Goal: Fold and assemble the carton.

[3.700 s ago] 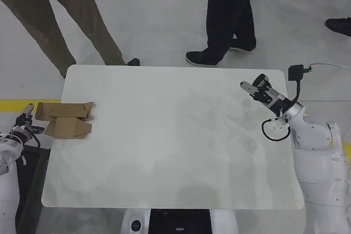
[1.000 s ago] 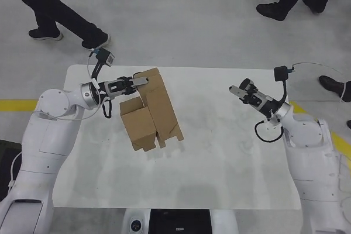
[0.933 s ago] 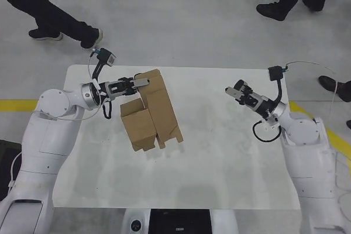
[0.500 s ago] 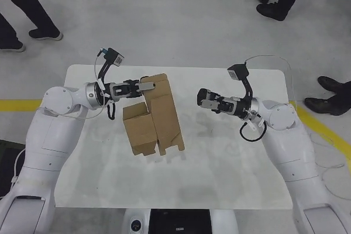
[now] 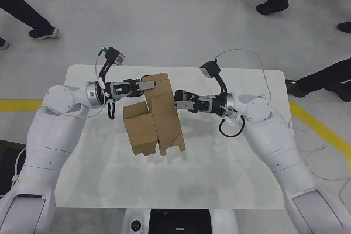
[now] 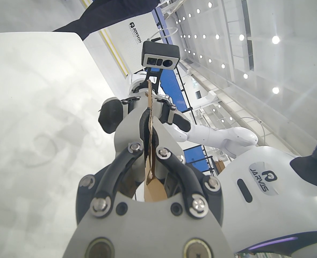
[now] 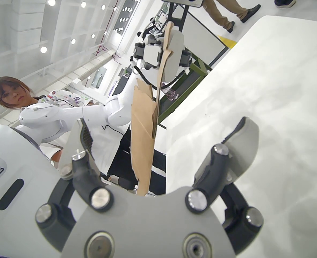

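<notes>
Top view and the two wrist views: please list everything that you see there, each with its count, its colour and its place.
carton: 1, brown, partly opened, held above the table, left of its middle
table: 1, white, rounded corners, in front of the robot
floor line: 1, yellow, on the grey floor, showing at both sides of the table
left gripper: 1, black and grey, shut on the far end of the carton
right gripper: 1, black and grey, open, at the right edge of the carton, with that edge just ahead of its fingertips
</notes>
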`<state>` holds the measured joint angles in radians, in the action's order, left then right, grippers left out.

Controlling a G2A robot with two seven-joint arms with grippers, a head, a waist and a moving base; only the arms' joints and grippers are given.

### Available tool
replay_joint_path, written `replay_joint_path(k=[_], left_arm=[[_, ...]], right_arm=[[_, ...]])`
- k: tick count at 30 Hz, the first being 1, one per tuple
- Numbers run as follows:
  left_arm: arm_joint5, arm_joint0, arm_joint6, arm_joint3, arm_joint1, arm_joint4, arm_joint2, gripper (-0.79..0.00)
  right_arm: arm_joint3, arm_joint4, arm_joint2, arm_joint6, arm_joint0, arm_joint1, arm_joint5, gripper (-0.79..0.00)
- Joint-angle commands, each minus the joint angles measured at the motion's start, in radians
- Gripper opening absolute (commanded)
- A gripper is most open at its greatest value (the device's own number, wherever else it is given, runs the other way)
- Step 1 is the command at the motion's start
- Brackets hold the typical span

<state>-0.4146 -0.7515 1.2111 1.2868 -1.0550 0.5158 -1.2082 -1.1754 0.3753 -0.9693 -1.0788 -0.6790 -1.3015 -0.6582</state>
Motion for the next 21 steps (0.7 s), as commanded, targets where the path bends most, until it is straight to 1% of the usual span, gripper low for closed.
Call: replay_joint_path(k=[1,2,3,7,8,10,12,13,14,19,20,21], left_arm=[[0.001,0.003,0.005,-0.005,0.000,0.003,0.002,-0.785],[0.001,0.004,0.008,-0.006,0.000,0.005,0.003,-0.785],[0.001,0.006,0.009,-0.009,0.000,0.006,0.003,-0.785],[0.001,0.014,0.016,-0.017,-0.001,0.014,0.004,-0.785],[0.001,0.015,0.018,-0.018,-0.001,0.016,0.005,-0.785],[0.002,0.018,0.024,-0.020,-0.002,0.020,0.007,-0.785],[0.002,0.019,0.029,-0.021,-0.002,0.025,0.008,-0.785],[0.002,0.020,0.030,-0.022,-0.002,0.025,0.008,-0.785],[0.001,0.020,0.031,-0.021,-0.002,0.027,0.009,-0.785],[-0.001,0.019,0.046,-0.018,-0.001,0.028,0.009,-0.785],[-0.001,0.020,0.051,-0.017,-0.001,0.032,0.008,-0.671],[-0.001,0.020,0.056,-0.015,0.000,0.039,0.006,-0.409]], right_arm=[[0.010,0.005,0.017,-0.004,0.010,-0.005,-0.002,-0.139],[0.015,0.006,0.023,-0.006,0.015,-0.008,-0.003,-0.311],[0.019,0.007,0.030,-0.007,0.019,-0.010,-0.004,-0.406],[0.037,0.014,0.044,-0.018,0.034,-0.015,-0.010,-0.514],[0.040,0.016,0.047,-0.020,0.036,-0.016,-0.011,-0.573],[0.047,0.020,0.053,-0.025,0.040,-0.018,-0.014,-0.662],[0.053,0.022,0.058,-0.031,0.045,-0.020,-0.014,-0.720],[0.057,0.024,0.061,-0.034,0.046,-0.021,-0.014,-0.763],[0.060,0.025,0.063,-0.035,0.048,-0.022,-0.015,-0.785],[0.075,0.044,0.071,-0.035,0.048,-0.027,-0.016,-0.785],[0.078,0.045,0.073,-0.036,0.049,-0.028,-0.018,-0.785],[0.080,0.050,0.074,-0.035,0.048,-0.029,-0.018,-0.785]])
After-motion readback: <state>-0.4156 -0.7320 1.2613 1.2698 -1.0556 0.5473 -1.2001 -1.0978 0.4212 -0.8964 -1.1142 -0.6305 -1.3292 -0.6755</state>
